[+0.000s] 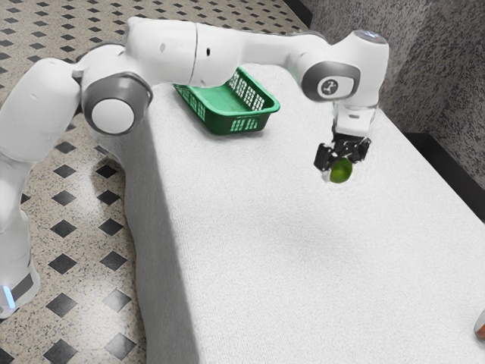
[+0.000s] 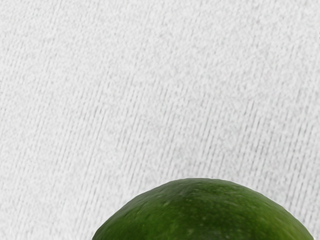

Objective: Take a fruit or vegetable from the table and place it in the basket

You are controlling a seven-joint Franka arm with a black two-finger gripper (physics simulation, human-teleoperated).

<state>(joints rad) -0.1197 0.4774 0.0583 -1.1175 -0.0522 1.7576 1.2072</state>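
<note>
In the exterior view the black gripper [image 1: 341, 168] points down over the white table, its fingers on two sides of a round green fruit [image 1: 341, 171], shut on it. The fruit hangs beneath the hand, off the cloth. The same green fruit [image 2: 202, 212] looms large at the wrist view's lower edge, with white cloth beyond it. A green basket [image 1: 233, 123] with slotted walls stands on the table, toward the exterior view's left from the gripper; the arm passes in front of its far part, and its visible floor is bare.
The white-covered table [image 1: 303, 265] extends beneath the hand. At the exterior view's right edge, a partly cropped orange-brown and pale object [image 1: 480, 327] lies on it. A dark grey wall [image 1: 432, 76] rises behind the table's far side.
</note>
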